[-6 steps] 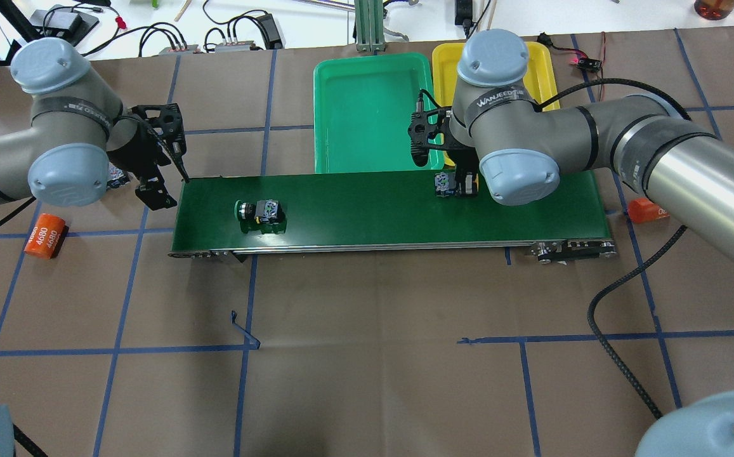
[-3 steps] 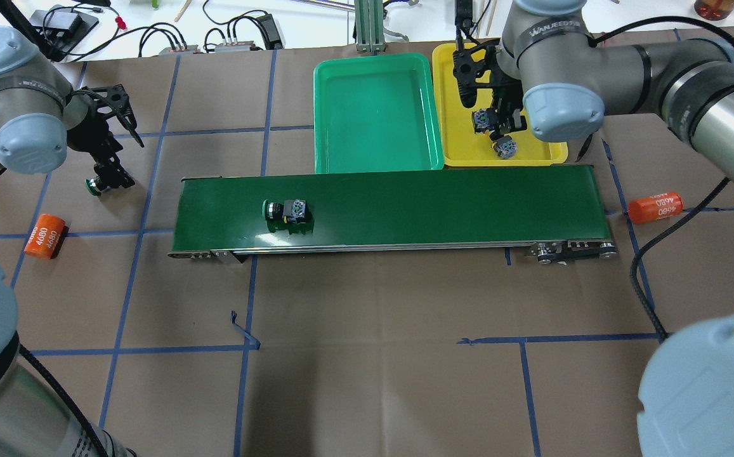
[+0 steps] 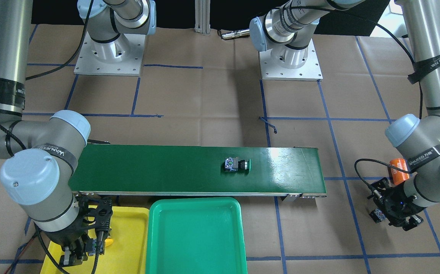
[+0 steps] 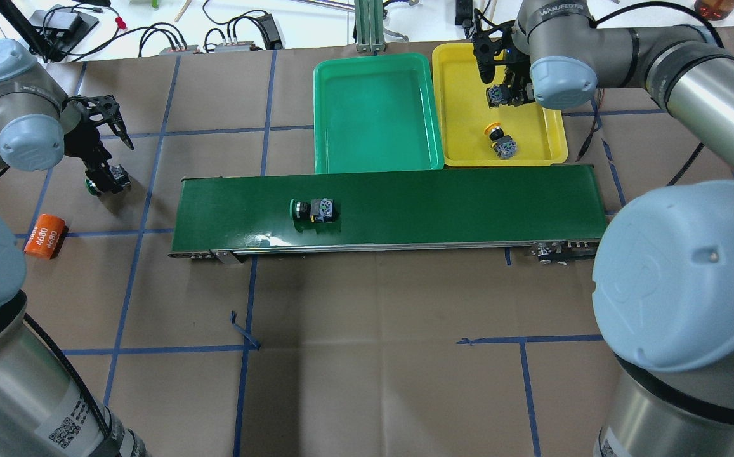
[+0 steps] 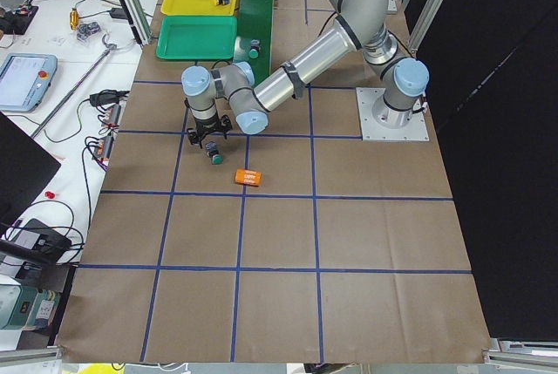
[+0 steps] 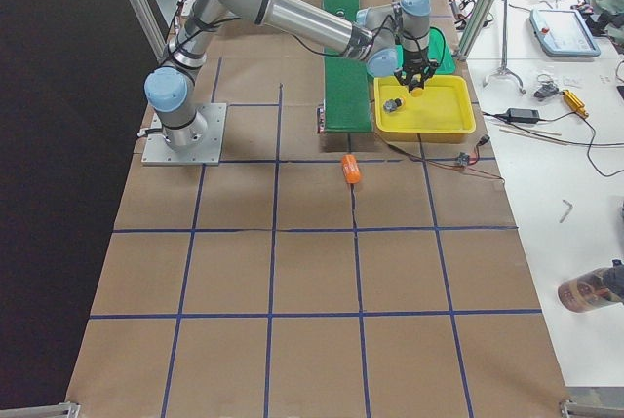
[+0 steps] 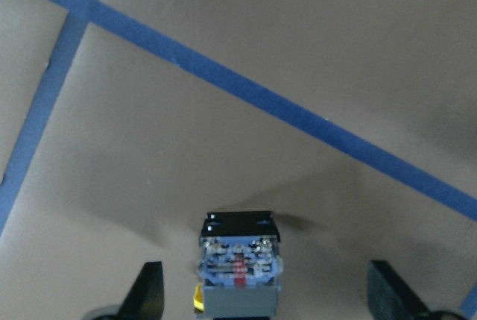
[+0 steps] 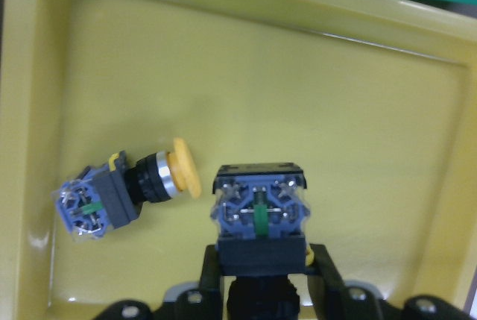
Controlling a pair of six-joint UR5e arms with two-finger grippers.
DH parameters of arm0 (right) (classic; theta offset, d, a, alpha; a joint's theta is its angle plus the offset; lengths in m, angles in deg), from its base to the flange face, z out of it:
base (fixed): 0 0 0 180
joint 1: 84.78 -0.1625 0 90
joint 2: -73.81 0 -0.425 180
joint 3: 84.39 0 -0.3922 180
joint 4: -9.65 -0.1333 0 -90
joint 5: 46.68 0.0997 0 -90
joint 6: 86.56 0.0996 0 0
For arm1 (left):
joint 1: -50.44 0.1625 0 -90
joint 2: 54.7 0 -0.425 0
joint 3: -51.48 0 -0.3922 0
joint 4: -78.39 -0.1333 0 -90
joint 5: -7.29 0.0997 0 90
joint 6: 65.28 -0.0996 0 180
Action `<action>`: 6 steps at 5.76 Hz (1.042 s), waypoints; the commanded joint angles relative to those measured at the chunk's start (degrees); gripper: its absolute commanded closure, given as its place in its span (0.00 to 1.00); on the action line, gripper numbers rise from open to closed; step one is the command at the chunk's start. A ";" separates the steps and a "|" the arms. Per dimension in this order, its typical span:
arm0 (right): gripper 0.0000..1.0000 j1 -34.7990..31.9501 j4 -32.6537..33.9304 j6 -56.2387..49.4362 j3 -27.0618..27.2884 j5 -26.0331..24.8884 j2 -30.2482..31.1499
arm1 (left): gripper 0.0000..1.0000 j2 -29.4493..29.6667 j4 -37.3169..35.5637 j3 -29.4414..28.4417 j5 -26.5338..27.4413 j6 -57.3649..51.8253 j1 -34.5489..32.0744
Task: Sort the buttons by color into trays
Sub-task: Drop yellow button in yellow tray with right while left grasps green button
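My right fingers (image 8: 325, 274) pinch a button (image 8: 258, 212) over the yellow tray (image 8: 350, 104), beside a loose yellow button (image 8: 123, 192). My left fingers (image 7: 150, 295) stand spread around a green button (image 7: 238, 274) on the surface (image 7: 223, 111).

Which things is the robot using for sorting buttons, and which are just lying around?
For the job: green tray, yellow tray, loose yellow button inside it, held button in right gripper, green button on belt, second green button by left gripper.
Just lying about: orange cylinders, cables.

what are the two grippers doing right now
left gripper: open, green button between its jaws, ungripped.
right gripper: shut on a button above the yellow tray.
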 commanded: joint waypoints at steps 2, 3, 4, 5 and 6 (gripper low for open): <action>0.00 0.06 -0.27 1.73 -4.06 2.53 -0.54 | 0.94 1.44 -0.22 -0.21 1.06 -4.27 0.26; 0.00 -0.55 -7.59 3.83 -3.73 2.61 2.17 | 1.00 0.39 0.39 -0.21 0.98 -4.27 0.00; 0.00 -2.03 -18.89 10.38 -2.51 2.78 7.15 | 0.99 -1.62 2.13 0.31 0.89 -5.14 -1.13; 0.00 -4.83 -23.27 12.27 0.29 2.44 11.21 | 0.99 -6.34 7.54 1.54 0.54 -5.41 -2.79; 0.00 -7.47 -23.92 16.90 4.84 2.26 14.64 | 0.99 -12.48 10.64 4.68 0.54 -6.98 -9.60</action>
